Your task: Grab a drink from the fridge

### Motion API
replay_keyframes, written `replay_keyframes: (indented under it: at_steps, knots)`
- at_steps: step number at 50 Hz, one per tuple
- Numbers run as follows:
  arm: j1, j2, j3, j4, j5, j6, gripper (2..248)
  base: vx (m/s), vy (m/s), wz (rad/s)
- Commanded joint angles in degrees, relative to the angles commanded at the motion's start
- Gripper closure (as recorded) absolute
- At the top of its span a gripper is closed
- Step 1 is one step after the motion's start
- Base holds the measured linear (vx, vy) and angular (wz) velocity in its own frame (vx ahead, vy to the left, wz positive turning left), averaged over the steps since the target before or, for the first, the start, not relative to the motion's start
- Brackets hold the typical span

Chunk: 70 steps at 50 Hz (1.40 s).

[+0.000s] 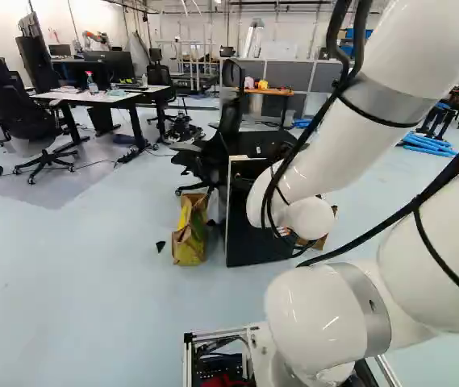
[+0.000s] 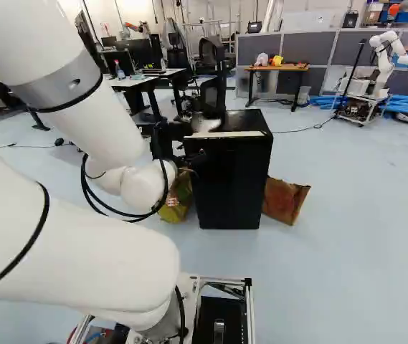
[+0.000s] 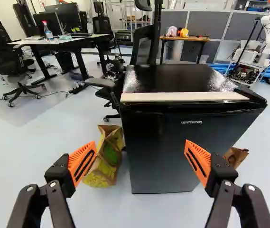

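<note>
Fridge (image 2: 229,183), one, black and boxy, stood shut near the middle of the right base view. Two brown paper bags flanked it: a yellow-printed bag (image 3: 107,166) leftward, a plain bag (image 2: 284,201) rightward. One black two-fingered gripper (image 2: 191,162) faced it, two slotted orange pads (image 3: 202,159) wide apart, empty.

Pale floor (image 3: 11,152): black fridge (image 3: 158,156) between yellow-patterned bag (image 3: 107,159), brown bag (image 2: 284,201).
</note>
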Motion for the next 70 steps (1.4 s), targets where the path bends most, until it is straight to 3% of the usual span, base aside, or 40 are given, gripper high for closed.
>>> replay_keyframes:
  at_steps: [37,53,70]
  knots:
    - [0.41,-0.19,-0.16,0.0,0.0,0.0,3,0.01,-0.006,-0.005]
    - [2.7,-1.21,-1.03,2.39,0.0,0.0,3,0.0,0.0,0.0]
    - [6.51,-1.79,-1.53,7.85,0.0,0.0,3,0.0,0.0,0.0]
